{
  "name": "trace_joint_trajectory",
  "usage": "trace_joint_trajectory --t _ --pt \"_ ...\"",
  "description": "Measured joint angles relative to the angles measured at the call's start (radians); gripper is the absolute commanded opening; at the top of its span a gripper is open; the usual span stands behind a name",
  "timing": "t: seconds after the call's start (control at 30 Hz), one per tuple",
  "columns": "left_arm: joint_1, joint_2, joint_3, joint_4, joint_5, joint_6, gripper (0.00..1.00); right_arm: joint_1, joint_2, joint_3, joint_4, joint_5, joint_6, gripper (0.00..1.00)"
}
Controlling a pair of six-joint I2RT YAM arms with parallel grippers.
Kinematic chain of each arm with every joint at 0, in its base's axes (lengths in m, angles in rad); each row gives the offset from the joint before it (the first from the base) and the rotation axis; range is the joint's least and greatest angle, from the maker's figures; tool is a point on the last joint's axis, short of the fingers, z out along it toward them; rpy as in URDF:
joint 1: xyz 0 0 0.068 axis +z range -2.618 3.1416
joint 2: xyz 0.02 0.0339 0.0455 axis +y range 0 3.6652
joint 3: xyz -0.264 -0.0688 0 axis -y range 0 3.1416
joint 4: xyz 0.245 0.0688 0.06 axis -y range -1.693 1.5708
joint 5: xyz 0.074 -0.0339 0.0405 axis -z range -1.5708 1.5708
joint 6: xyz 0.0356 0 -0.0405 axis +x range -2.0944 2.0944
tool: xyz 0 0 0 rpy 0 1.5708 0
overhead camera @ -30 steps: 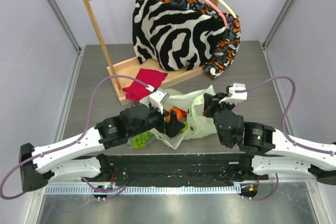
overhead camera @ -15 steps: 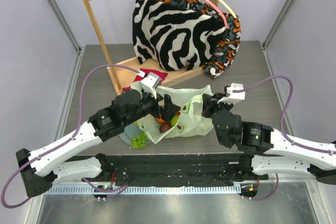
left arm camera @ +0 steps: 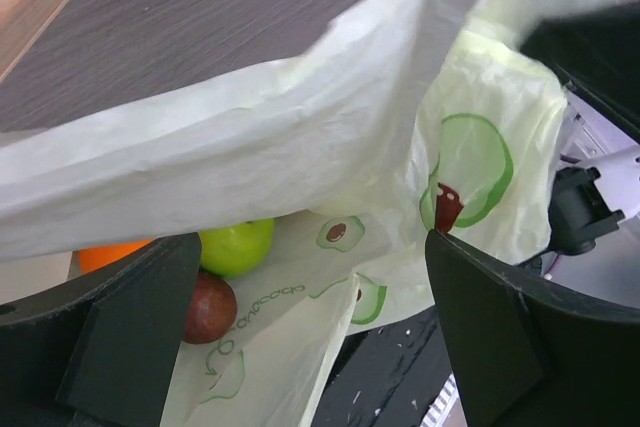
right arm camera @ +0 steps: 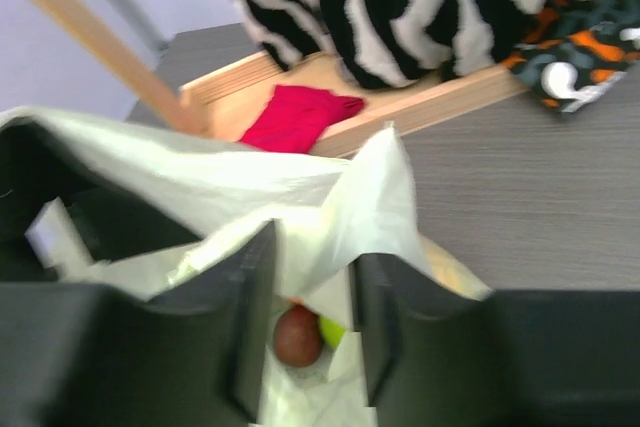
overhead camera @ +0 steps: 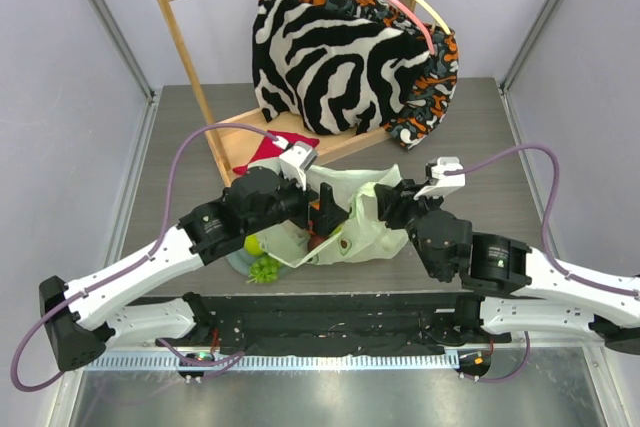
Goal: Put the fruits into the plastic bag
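The pale-green plastic bag (overhead camera: 365, 232) lies between my two grippers, its mouth held up. My right gripper (overhead camera: 384, 203) is opening at the bag's upper edge (right arm camera: 345, 212). My left gripper (overhead camera: 323, 213) is open and empty at the bag's mouth (left arm camera: 312, 277). Inside the bag I see a green apple (left arm camera: 236, 245), a dark red fruit (left arm camera: 209, 307) and an orange (left arm camera: 108, 253). The red fruit (right arm camera: 298, 335) also shows in the right wrist view. A green grape bunch (overhead camera: 265, 269) and a yellow-green fruit (overhead camera: 252, 244) sit on the grey-green plate (overhead camera: 235, 261), left of the bag.
A wooden rack (overhead camera: 188, 42) with zebra-striped fabric (overhead camera: 330, 67) and patterned cloth stands at the back. A red cloth (overhead camera: 268, 154) lies on its base, just behind the bag. The table's near edge runs just in front of the bag.
My left gripper held an orange over the bag one second ago; now it is open and the orange lies inside. The bag's mouth has shifted slightly with my right gripper.
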Motion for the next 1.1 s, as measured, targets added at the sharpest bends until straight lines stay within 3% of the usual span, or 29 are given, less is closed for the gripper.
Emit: trace_joint_trajectory --t 0.13,0.43,0.7,1.1 --pt "0.029 0.026 0.0 0.002 0.0 -0.034 1.0 -0.001 -0.062 0.0 0.011 -0.137 -0.042 0.59" --pt "0.043 0.064 0.0 0.009 0.005 -0.066 1.0 0.0 -0.015 0.0 0.053 -0.427 -0.082 0.59" --pt "0.072 0.065 0.0 0.009 0.008 -0.068 1.0 0.008 0.018 -0.001 0.076 -0.563 -0.131 0.71" --pt "0.147 0.124 0.01 0.016 0.052 -0.116 1.0 0.047 0.026 -0.009 0.055 -0.686 -0.164 0.75"
